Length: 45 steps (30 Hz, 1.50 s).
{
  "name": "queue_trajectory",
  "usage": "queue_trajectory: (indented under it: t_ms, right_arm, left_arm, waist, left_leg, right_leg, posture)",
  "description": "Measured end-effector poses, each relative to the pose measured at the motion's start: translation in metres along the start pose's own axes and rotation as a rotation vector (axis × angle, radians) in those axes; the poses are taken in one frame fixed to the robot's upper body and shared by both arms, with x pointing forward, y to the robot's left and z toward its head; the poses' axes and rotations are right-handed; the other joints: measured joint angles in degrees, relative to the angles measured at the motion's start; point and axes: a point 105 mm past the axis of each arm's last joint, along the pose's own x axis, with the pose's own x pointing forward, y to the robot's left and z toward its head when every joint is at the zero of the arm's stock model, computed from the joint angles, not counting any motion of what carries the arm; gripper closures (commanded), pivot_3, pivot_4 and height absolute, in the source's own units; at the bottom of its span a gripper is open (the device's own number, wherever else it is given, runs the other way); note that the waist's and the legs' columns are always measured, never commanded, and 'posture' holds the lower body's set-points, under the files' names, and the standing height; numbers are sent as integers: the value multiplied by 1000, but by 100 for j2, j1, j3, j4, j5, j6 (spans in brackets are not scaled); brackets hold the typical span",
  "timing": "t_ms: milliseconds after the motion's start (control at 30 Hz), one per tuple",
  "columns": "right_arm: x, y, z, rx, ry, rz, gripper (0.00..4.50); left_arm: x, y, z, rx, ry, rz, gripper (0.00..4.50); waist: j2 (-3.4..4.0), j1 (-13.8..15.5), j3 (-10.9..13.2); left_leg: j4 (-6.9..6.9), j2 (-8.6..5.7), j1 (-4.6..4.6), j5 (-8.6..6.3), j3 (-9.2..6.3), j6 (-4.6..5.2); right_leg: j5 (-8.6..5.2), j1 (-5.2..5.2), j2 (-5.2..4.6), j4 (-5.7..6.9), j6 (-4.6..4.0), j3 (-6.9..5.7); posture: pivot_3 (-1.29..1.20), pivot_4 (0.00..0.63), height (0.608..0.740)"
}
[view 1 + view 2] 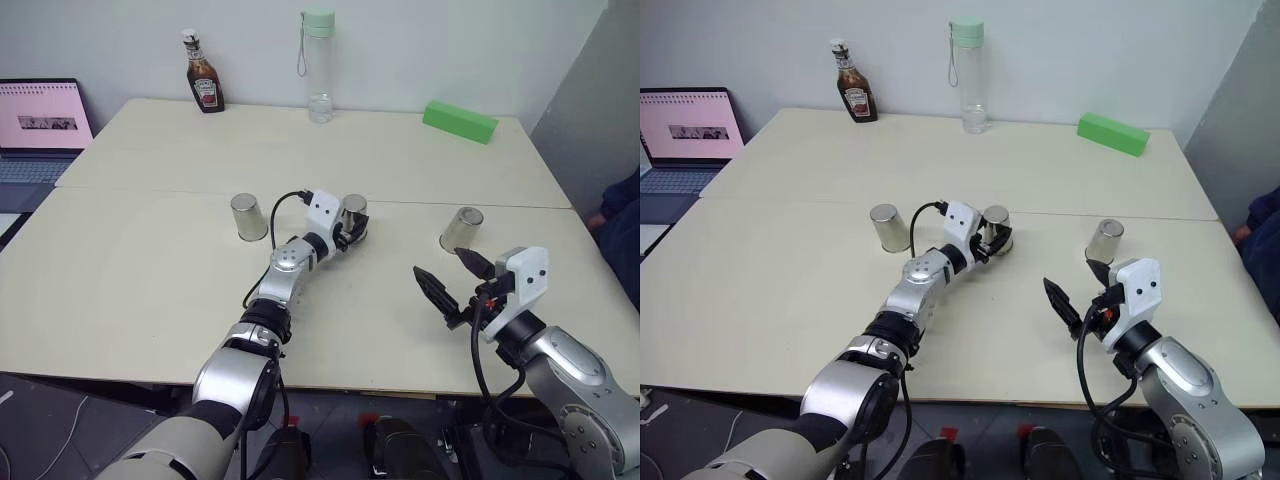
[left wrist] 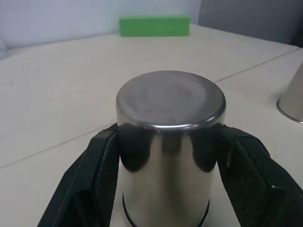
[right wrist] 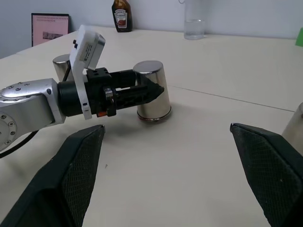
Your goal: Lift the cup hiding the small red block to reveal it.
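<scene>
1. Cream table point(image 1: 150, 290) carries everything; places below are given from the middle cup.
2. Laptop point(image 1: 38, 130) stands far to its left, off the table's edge.
3. Green block point(image 1: 460, 121) lies far back and to its right; a clear bottle point(image 1: 318, 66) and a sauce bottle point(image 1: 204, 86) stand behind it.
4. Left gripper point(image 3: 142, 92) is clamped on the middle cup point(image 2: 170, 146), one black finger point(image 2: 90, 184) pressed to each side; the cup stands upside down on the table.
5. Right gripper point(image 1: 448, 278) hovers near-right of it, spread wide, holding nothing.
6. One more cup point(image 1: 248, 216) stands to its left, another point(image 1: 461, 229) to its right, both upside down.
</scene>
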Motion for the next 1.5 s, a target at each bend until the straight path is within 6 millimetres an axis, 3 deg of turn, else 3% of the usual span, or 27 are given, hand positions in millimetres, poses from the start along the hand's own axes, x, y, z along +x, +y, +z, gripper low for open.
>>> queue_trajectory:
  t_ms: [133, 200, 400, 500, 700, 800, 1067, 1200, 1300, 1500]
  right_arm:
    - [-1, 1, -2, 6, 5, 5, 0]
    - [-1, 2, -2, 10, 5, 14, 0]
    - [2, 3, -3, 18, 0, 36, 0]
    - [5, 4, -5, 25, 4, 55, 0]
    - [8, 7, -2, 20, -3, 72, 0]
    - [8, 7, -2, 19, -3, 70, 0]
    - [4, 4, -1, 17, -5, 43, 0]
    - [1, 3, -2, 22, -3, 34, 0]
    - [1, 3, -3, 23, -1, 35, 0]
    - [-2, 2, -7, 21, 22, 49, 0]
  left_arm:
    - [-7, 5, 42, 25, -120, 41, 1791]
    - [-20, 7, 49, 31, -139, 77, 1791]
    - [-83, 29, 6, -5, 55, 257, 1791]
    - [-95, 39, -3, -6, 97, 293, 1791]
    - [-92, 38, -20, -60, 142, 249, 1791]
    - [-84, 40, -19, -62, 134, 241, 1791]
    - [-78, 41, -30, -73, 137, 226, 21]
    - [-80, 42, -28, -64, 133, 229, 21]
    - [-89, 43, -26, -50, 145, 227, 21]
    - [-127, 43, -18, -28, 199, 229, 21]
  waist:
    - [1, -12, -1]
    - [11, -37, -7]
    - [18, -22, -11]
    - [18, 16, -11]
    - [17, 42, -11]
    - [17, 55, -11]
    - [17, 93, -11]
    - [17, 96, -12]
    - [17, 89, -12]
    - [17, 85, -12]
  left_leg:
    - [-1, 2, -1, 0, 1, 0]
    - [-2, 5, 4, 0, 5, 0]
    - [9, 7, 19, 2, -1, -1]
    - [20, 0, 25, 7, 0, 5]
    - [24, -11, 16, 8, 11, 8]
    - [18, -9, 9, 8, 6, 9]
    - [15, -6, 9, 8, 5, 9]
    - [15, -5, 10, 8, 6, 9]
    - [14, -2, 10, 8, 6, 8]
    - [11, 3, 14, 8, 8, 8]
  right_leg:
    - [0, -1, -21, -1, -1, 5]
    - [1, 0, -25, 0, -2, 9]
    - [0, 6, -23, 22, -2, 2]
    - [6, 14, -21, 25, 7, 2]
    - [14, 13, -16, 14, 19, 12]
    - [14, 10, -16, 8, 18, 9]
    - [14, 8, -22, 8, 18, 9]
    - [14, 8, -27, 8, 17, 10]
    - [14, 7, -28, 8, 17, 11]
    - [13, 8, -28, 6, 16, 12]
  posture:
    - [0, 150, 740]
    - [0, 150, 740]
    - [0, 150, 740]
    - [0, 150, 740]
    - [0, 150, 740]
    - [0, 150, 740]
    - [0, 150, 740]
    - [0, 150, 740]
    - [0, 150, 740]
    - [0, 150, 740]
